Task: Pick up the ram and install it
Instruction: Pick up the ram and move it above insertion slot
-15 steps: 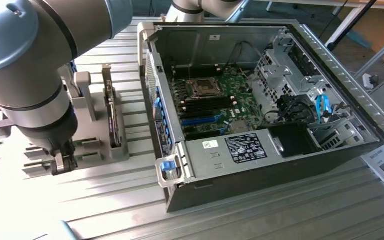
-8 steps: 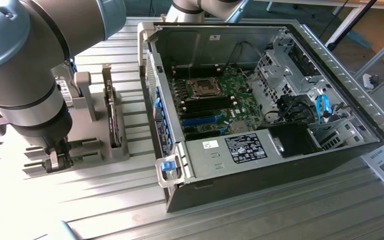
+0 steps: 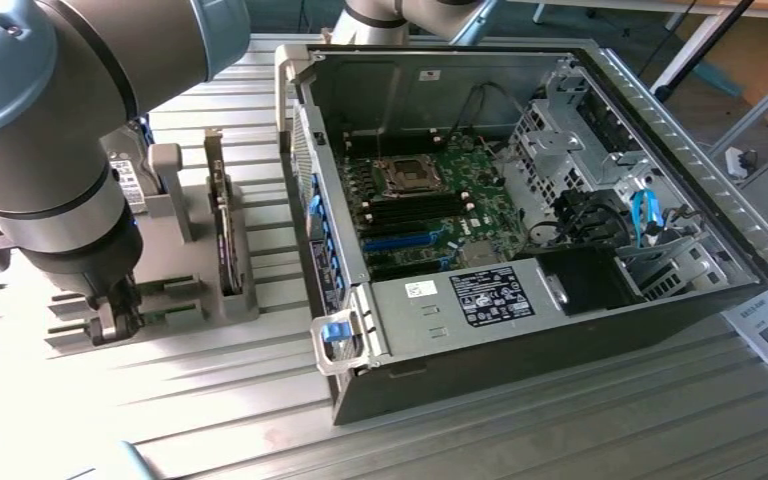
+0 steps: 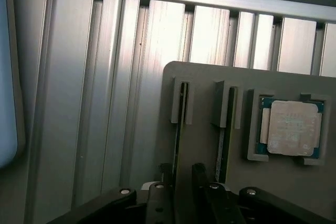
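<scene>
Down at the wrist, the gripper [image 4: 182, 177] is spread apart, one dark finger [image 4: 200, 176] on each side of the ram [image 4: 180, 124] with a gap showing, so nothing is grasped yet. The ram stands on its edge in a narrow slot of the grey holder [image 4: 205, 80], thin and dark as seen from above. Just beside it, a second thin board [image 4: 226, 129] stands on edge in its own slot. Beyond that, a square processor [image 4: 292, 128] lies flat in a shallow recess of the same holder, pale metal lid up, green border showing around it.

The holder sits on a ribbed aluminium table [image 4: 79, 103], its slats bright under the light.

Over to the exterior view: the big grey arm [image 3: 51, 130] comes down from the upper left of the frame and reaches the holder in the lower left. Near it, towards the middle of the frame, a dark board [image 3: 231, 250] stands upright in the holder.

Further off, filling the centre and right of the frame, a computer case [image 3: 491, 355] lies open on its side. Inside is the green motherboard [image 3: 444, 200], with blue cables [image 3: 644, 215] towards the exterior view's right.
</scene>
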